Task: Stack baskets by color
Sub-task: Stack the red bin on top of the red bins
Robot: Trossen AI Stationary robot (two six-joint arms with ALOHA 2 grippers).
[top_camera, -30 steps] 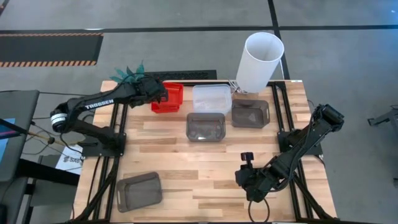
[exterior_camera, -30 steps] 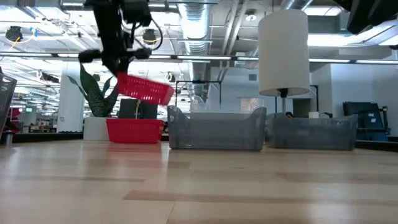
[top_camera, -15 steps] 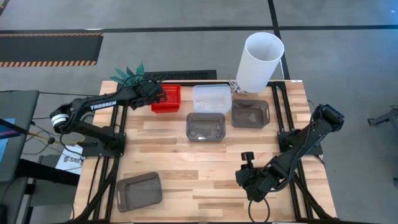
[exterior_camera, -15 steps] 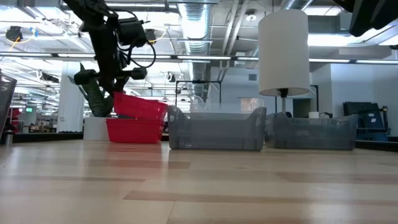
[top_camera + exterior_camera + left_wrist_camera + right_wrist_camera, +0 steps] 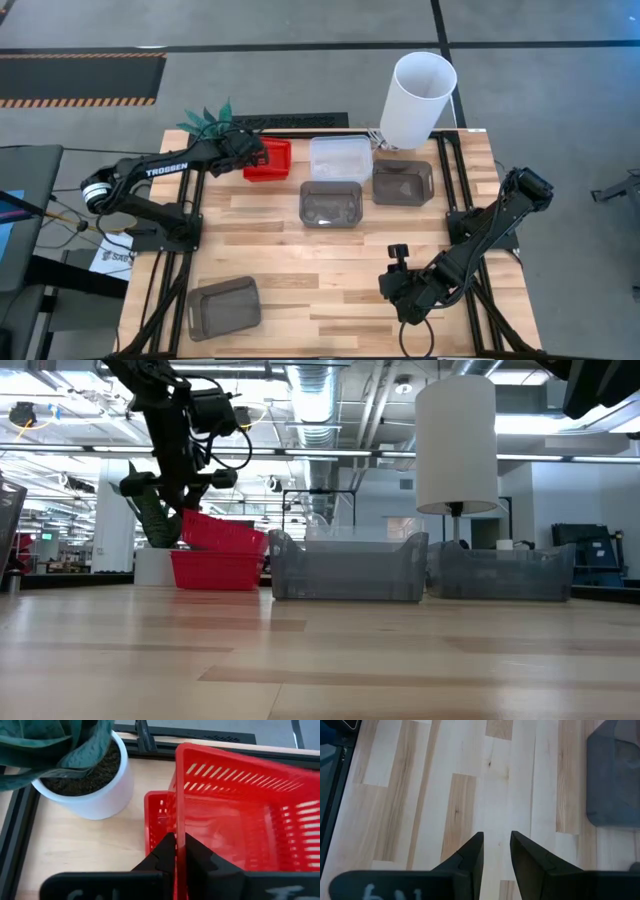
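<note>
Two red mesh baskets are at the far left of the table. The lower one stands flat. The upper one lies tilted in it, with my left gripper starting to open at its wall. Clear baskets sit beside them. Two grey baskets stand mid-table, and a third lies near the front left. My right gripper hovers open over bare wood near the front. My left gripper straddles the upper red basket's left end wall at its rim, one finger inside and one outside. The fingers slant down from the table's left. That end is raised, and the basket's lower part rests in the red basket beneath.
A tall white cylinder stands at the far edge, right of the clear baskets. A potted plant stands at the far left corner, close to my left gripper. Bare wood lies across the table's middle and front.
My left gripper has gone down and slightly toward the far left corner with the upper red basket. The basket was lifted clear a second ago and now lies tilted in the lower red basket. My left gripper is starting to open.
</note>
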